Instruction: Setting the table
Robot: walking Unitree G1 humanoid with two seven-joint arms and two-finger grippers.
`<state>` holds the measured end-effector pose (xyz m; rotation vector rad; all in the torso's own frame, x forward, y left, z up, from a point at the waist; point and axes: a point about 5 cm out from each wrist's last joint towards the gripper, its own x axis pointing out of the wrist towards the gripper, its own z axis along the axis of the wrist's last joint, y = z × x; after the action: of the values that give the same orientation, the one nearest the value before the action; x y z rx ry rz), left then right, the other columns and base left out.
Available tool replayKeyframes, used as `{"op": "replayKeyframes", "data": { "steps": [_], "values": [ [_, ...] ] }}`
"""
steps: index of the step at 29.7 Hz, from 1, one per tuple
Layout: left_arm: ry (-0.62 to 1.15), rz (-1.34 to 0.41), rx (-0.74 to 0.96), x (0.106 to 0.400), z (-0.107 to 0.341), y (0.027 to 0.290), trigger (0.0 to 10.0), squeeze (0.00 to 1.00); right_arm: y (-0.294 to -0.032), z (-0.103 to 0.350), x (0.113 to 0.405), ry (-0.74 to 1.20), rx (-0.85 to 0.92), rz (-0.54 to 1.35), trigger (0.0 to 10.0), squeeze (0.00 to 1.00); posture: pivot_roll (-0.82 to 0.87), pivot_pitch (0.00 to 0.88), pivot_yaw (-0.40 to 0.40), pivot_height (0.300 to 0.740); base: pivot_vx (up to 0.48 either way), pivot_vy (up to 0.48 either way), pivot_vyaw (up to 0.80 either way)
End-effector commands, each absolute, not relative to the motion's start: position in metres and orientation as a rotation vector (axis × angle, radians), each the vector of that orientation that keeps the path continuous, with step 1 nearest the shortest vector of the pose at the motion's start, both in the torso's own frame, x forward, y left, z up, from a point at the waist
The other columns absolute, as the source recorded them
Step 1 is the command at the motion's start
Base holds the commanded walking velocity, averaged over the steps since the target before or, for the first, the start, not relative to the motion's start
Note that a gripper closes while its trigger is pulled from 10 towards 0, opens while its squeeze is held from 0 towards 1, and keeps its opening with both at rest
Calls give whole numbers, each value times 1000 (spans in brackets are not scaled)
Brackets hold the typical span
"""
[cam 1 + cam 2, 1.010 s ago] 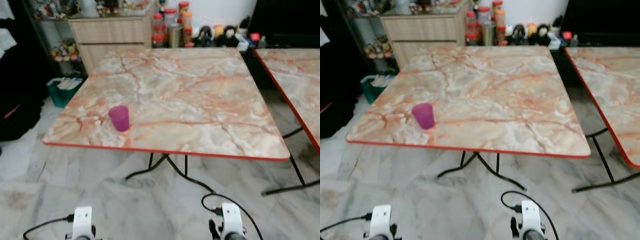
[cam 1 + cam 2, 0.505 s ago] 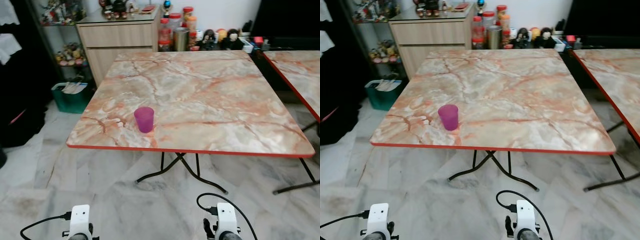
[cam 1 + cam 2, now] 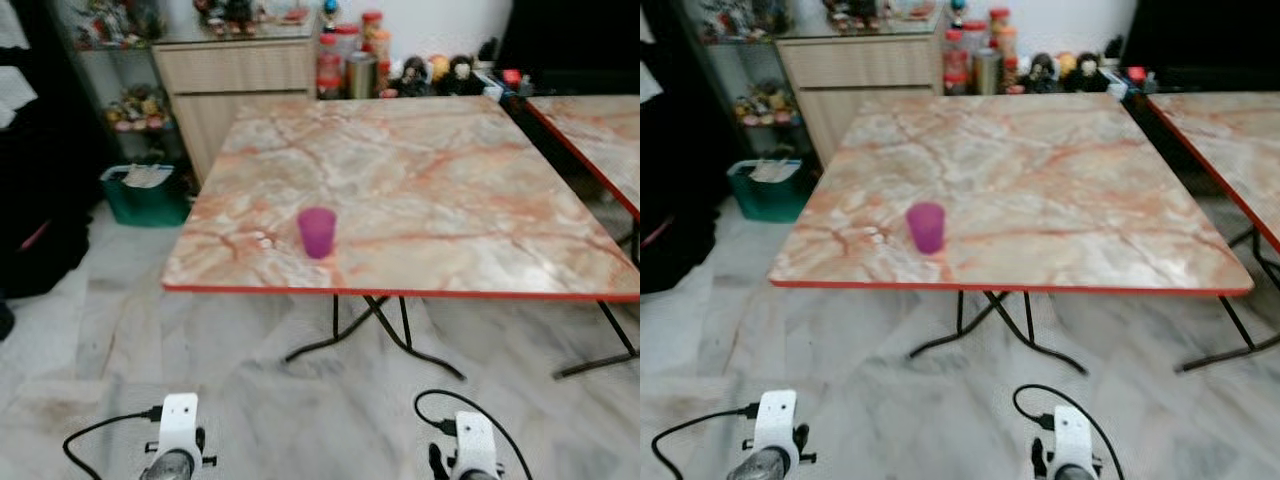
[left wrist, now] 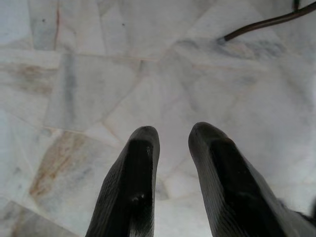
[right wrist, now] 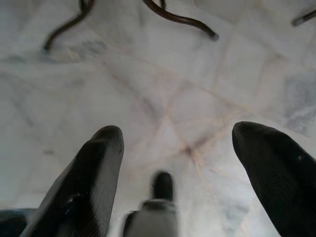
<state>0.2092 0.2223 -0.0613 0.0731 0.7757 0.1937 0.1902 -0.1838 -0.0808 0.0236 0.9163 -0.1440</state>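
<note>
A purple cup [image 3: 317, 232] stands upright near the front edge of a marble-patterned table [image 3: 430, 170] with a red rim, left of its middle. Both arms hang low over the floor, well short of the table. My left gripper [image 4: 173, 136] points down at the marble tiles, its fingers [image 4: 140, 148] a narrow gap apart with nothing between them. Over the floor near the table's black leg, my right gripper [image 5: 177, 131] is spread wide and holds nothing.
A second, similar table [image 3: 590, 130] stands at the right. Behind the first table are a wooden cabinet [image 3: 240, 70] and several jars and bottles [image 3: 345, 60]. A green bin [image 3: 148, 192] sits on the floor at the left. Black folding legs [image 3: 380, 330] spread under the table.
The whole picture has shifted as the camera moved, so the table and cup now sit further right in view. The cup keeps its place on the table. Both arms still hang low.
</note>
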Motion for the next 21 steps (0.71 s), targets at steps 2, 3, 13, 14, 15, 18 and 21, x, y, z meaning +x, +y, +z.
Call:
{"op": "replayKeyframes", "data": {
  "steps": [2,3,13,14,15,18,21],
  "values": [
    [766,182,72,212,-60,218,10000,0,-187,-80,191,914,28,-158,10000,0,3,0,61,740,255,0,0],
    [767,183,72,212,-60,219,10000,0,-187,-80,191,913,31,-159,10000,0,3,0,63,740,259,0,0],
    [765,186,72,213,-60,220,10000,0,-185,-80,191,909,40,-157,10000,0,6,0,66,740,258,0,0],
    [764,186,71,213,-60,220,10000,0,-186,-81,190,915,36,-161,10000,0,6,0,66,740,259,0,0],
    [764,186,71,213,-60,220,10000,0,-186,-81,189,916,35,-161,10000,0,6,0,66,740,259,0,0],
    [763,184,70,213,-60,220,10000,0,-187,-81,189,916,35,-163,10000,0,4,0,67,740,259,0,0],
    [763,183,68,213,-60,219,10000,0,-187,-81,189,917,34,-162,10000,0,2,0,68,740,256,0,0]
  ]
}}
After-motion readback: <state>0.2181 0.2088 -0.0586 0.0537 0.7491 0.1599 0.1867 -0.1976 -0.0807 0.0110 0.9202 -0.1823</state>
